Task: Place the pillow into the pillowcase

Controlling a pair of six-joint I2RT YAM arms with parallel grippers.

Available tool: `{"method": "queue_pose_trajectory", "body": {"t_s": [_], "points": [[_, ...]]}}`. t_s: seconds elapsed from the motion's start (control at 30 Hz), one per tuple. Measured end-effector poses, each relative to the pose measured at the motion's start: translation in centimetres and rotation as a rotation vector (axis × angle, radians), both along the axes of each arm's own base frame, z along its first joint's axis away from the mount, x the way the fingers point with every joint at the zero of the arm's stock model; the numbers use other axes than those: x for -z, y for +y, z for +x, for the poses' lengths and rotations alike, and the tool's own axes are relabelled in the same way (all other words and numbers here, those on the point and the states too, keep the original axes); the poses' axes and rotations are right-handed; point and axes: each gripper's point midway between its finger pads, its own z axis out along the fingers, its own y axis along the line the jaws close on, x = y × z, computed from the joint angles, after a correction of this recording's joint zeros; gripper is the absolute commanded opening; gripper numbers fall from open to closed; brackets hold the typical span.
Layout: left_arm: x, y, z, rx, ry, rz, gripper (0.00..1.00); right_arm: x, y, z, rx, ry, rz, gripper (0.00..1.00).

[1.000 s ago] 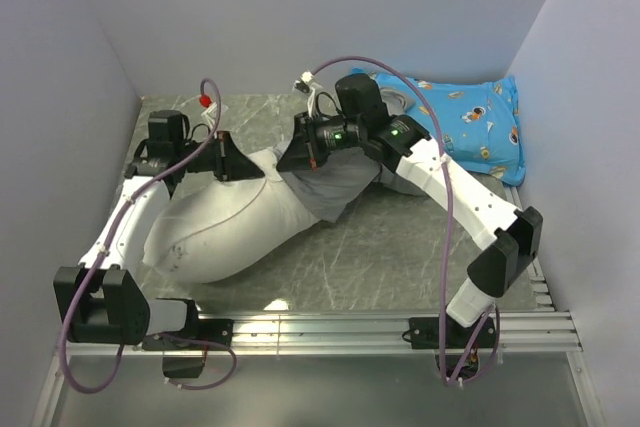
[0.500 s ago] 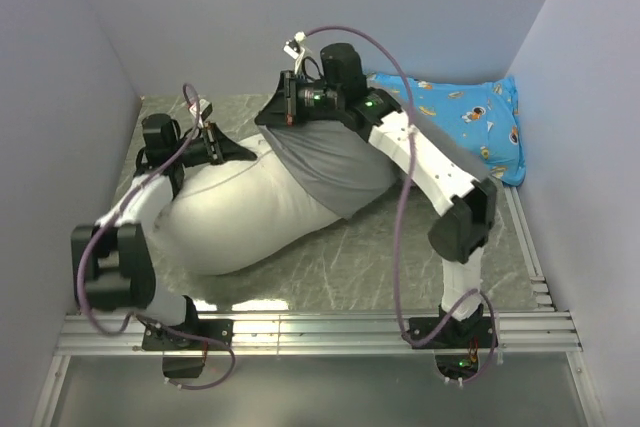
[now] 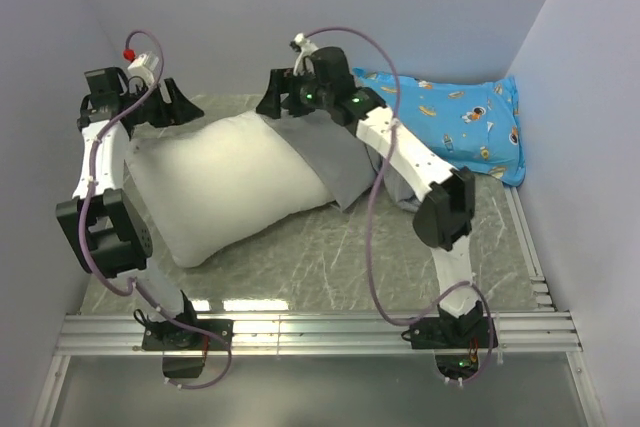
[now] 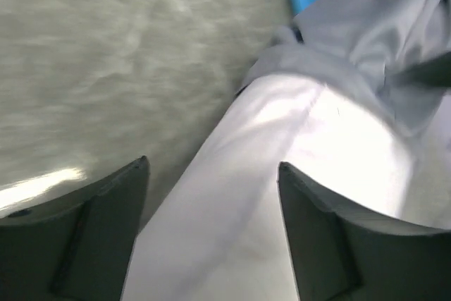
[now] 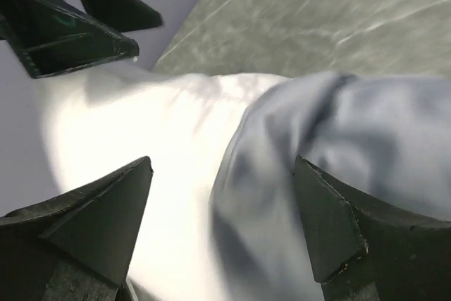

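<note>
If the case slips off: the covered end comes bare; I judge this the chief risk, since the grey case point(image 3: 335, 162) sits over only the right end of the pillow point(image 3: 225, 187) and neither gripper grips it
Cause: limp, thin cloth on a plump pillow; a pull on the pillow alone would draw it out of the mouth
Second risk: fingers closing on cloth and stuffing together; the mouth's edge lies flat on the white cover, so it looks hard to catch alone
Case, contents: one end of the pillow; how deep it reaches is hidden; most of the pillow lies outside
Pillow: aslant on the table point(image 3: 400, 257); far left corner by the left gripper, right end under the case
Left gripper point(image 4: 213, 165): fingers spread, grasping nothing; over the pillow's left edge
Right gripper point(image 5: 224, 163): fingers spread, nothing between them; over the line where case meets pillow
Blue pillow point(image 3: 455, 127): far right corner, out of the work; an arm hides whether the case touches it
Progress: early, by my reading; the case needs drawing leftward along the pillow
</note>
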Motion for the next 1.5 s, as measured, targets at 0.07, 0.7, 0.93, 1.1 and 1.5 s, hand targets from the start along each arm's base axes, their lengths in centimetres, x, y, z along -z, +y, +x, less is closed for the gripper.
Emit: {"method": "queue_pose_trajectory", "body": {"t_s": [0.07, 0.7, 0.93, 1.1, 1.5], "points": [[-0.3, 1.6, -0.4, -0.02, -0.051, 0.106, 0.91, -2.1, -1.9, -0.8, 0.026, -0.064, -0.029, 0.88], [9.0, -13.3, -17.0, 0.517, -0.548, 0.873, 0.99, 16.5, -16.3, -12.2, 0.138, 0.1, -0.569, 0.79], [6.8, -12.5, -14.0, 0.404, -0.664, 0.99, 0.99, 14.3, -14.0, -9.3, 0.21, 0.048, -0.528, 0.78], [8.2, -12.3, -12.5, 0.397, -0.64, 1.035, 0.99, 12.7, -12.7, -8.5, 0.222, 0.009, -0.502, 0.62], [11.6, -11.4, -8.3, 0.398, -0.507, 0.984, 0.0, 13.3, -9.6, -6.9, 0.127, 0.042, -0.494, 0.0]]}}
